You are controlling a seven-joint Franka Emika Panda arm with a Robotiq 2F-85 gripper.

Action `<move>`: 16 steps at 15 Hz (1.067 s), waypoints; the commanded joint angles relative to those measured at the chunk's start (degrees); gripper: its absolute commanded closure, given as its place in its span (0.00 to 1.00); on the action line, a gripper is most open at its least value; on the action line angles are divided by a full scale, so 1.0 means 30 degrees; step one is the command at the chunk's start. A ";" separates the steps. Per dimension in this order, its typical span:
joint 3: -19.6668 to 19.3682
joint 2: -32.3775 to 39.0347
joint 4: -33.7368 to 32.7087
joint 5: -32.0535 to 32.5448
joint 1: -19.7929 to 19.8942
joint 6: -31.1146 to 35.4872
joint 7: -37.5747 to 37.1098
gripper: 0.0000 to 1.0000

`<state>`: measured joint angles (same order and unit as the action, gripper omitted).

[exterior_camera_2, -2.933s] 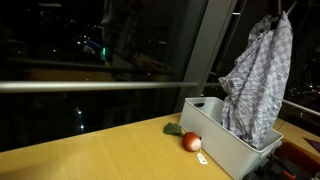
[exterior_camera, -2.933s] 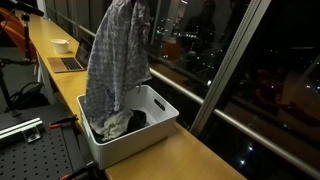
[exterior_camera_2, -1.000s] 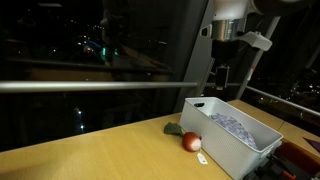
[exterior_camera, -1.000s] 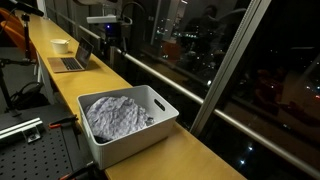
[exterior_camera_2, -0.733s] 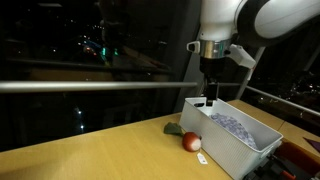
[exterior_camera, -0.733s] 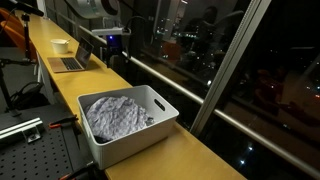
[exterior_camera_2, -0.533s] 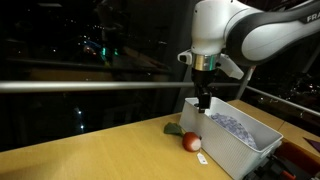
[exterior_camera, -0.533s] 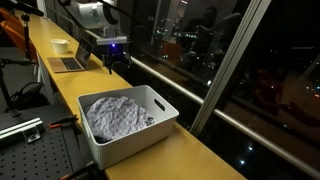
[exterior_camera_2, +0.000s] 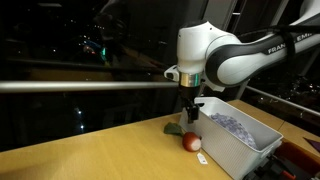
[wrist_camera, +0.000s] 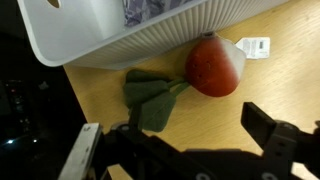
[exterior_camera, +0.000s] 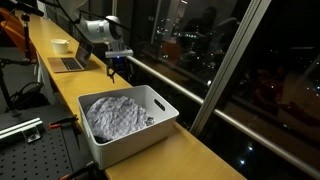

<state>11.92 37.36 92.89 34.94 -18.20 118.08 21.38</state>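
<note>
Cloth (exterior_camera: 115, 113) lies in bin (exterior_camera: 130, 146). End effector (exterior_camera_2: 189, 112) released, empty, above worktop (exterior_camera_2: 90, 150); red vegetable (wrist_camera: 212, 65) at its 1 o'clock, ungrasped.

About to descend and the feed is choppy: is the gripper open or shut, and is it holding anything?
Gripper: open, empty, hovering over the red round object and green piece beside the white bin.

Wooden counter (exterior_camera_2: 95, 156), bin (exterior_camera_2: 226, 150), red fruit (exterior_camera_2: 191, 142), green leaves (wrist_camera: 150, 100)

a long pale wooden counter (exterior_camera: 195, 158) runs beside the dark glass window (exterior_camera: 255, 80); far down it an open grey laptop (exterior_camera: 68, 63) sits just beside a small white bowl (exterior_camera: 61, 45).
</note>
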 commanded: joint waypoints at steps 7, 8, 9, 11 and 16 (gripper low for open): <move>-0.0477 0.2586 -0.2254 -0.0028 -0.0142 0.0056 0.1471 0.00; -0.0511 0.2661 -0.2091 -0.0041 -0.0066 0.0172 0.1488 0.00; -0.0545 0.2761 -0.1870 -0.0091 0.0048 0.0318 0.1472 0.00; -0.0592 0.2917 -0.1293 -0.0223 0.0249 0.0603 0.1284 0.00; -0.0581 0.3448 -0.0065 -0.0270 0.0515 0.1366 0.1008 0.00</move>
<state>10.49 47.33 90.58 34.74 -16.99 119.64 24.32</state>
